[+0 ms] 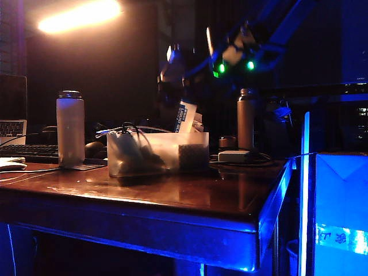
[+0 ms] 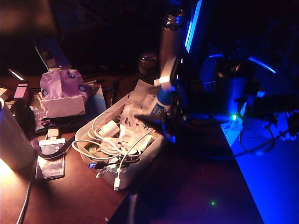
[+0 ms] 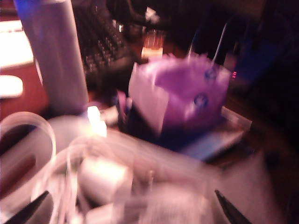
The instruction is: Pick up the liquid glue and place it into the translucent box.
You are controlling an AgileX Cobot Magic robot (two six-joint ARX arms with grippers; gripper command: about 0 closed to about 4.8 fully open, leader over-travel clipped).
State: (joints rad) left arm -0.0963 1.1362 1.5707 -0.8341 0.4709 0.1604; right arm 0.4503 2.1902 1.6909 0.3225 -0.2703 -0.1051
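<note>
The liquid glue (image 1: 185,118), a slim white bottle with a blue label, leans tilted with its lower end inside the translucent box (image 1: 158,154). The left wrist view shows the liquid glue (image 2: 159,106) over the far corner of the translucent box (image 2: 88,158), which holds white cables and plugs. My right gripper (image 1: 175,95) hangs just above the bottle. In its own blurred view the right gripper (image 3: 128,210) stands open, its dark fingertips (image 3: 28,210) wide apart over the box contents. My left gripper (image 2: 133,210) is shut and held high.
A wide white flask (image 1: 70,129) stands left of the box and a brown metal bottle (image 1: 246,118) behind it on the right. A purple tissue pack (image 2: 63,91) lies beyond the box. A keyboard (image 1: 29,152) is far left. The table edge (image 1: 276,190) drops off at right.
</note>
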